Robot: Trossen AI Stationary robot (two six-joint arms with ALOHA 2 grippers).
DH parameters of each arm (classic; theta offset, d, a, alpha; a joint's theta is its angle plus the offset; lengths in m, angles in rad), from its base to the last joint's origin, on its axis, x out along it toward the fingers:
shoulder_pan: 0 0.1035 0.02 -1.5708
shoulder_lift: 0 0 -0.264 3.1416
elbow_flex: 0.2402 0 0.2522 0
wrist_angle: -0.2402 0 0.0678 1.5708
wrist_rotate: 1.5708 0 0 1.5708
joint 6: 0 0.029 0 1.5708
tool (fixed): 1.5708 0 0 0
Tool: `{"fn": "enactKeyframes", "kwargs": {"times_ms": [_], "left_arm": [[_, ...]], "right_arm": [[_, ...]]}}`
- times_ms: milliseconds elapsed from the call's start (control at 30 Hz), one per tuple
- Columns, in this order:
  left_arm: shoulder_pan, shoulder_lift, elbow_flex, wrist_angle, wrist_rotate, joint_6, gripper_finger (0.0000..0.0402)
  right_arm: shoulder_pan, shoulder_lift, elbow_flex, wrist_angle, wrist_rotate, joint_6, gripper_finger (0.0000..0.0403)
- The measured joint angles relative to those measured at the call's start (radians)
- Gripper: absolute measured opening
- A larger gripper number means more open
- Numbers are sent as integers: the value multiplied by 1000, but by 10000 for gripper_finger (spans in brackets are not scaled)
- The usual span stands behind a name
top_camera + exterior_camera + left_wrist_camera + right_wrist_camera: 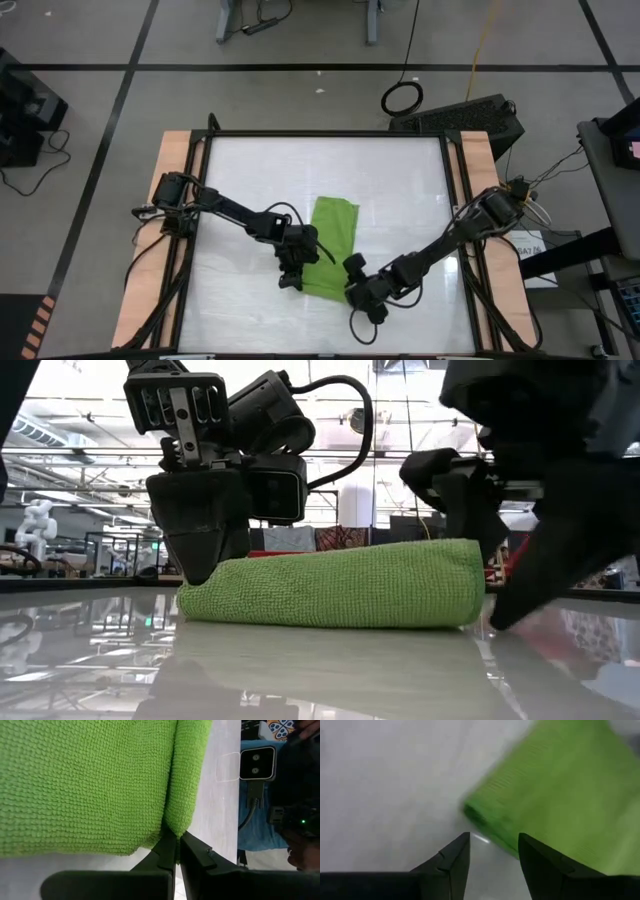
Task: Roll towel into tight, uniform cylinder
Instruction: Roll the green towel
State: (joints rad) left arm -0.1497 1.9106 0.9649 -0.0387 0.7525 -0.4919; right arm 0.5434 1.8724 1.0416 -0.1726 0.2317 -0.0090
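The lime-green towel point(335, 240) lies on the white table top, its long side running from far to near. Its near end is turned over into a thick low roll point(340, 595). My left gripper point(296, 268) is at the roll's left end, shut on the towel point(100, 785). My right gripper point(362, 288) is open at the roll's right end point(485, 822). Its fingertips stand just short of the towel's corner, and no touch shows. My left gripper pinches the left end of the turned-over edge point(175, 827) between its two fingers, only a small tip of cloth at the fingertips point(167, 847). The fingers come from the table's left, slanting down. The towel rests on the table, slack.
The table top point(260, 170) is glossy white with a black frame and wooden side strips point(170, 160). Bare surface lies to the far, left and right of the towel. A cable coil point(402, 98) and a dark box point(470, 120) lie on the floor beyond the far edge.
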Motion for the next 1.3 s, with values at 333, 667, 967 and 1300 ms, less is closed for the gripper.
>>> {"fn": "enactKeyframes", "kwargs": {"times_ms": [333, 667, 967, 1300], "left_arm": [[9, 0, 0, 0, 2, -9, 17], [22, 0, 0, 0, 4, -26, 17], [21, 0, 0, 0, 10, -27, 17], [21, 0, 0, -7, 14, -26, 17]], "right_arm": [[25, -67, 0, 67, -4, -82, 157], [53, -65, 15, 93, -43, -159, 157], [31, -25, 15, 78, -51, -147, 157], [-2, 30, 14, 77, -51, -92, 157]]}}
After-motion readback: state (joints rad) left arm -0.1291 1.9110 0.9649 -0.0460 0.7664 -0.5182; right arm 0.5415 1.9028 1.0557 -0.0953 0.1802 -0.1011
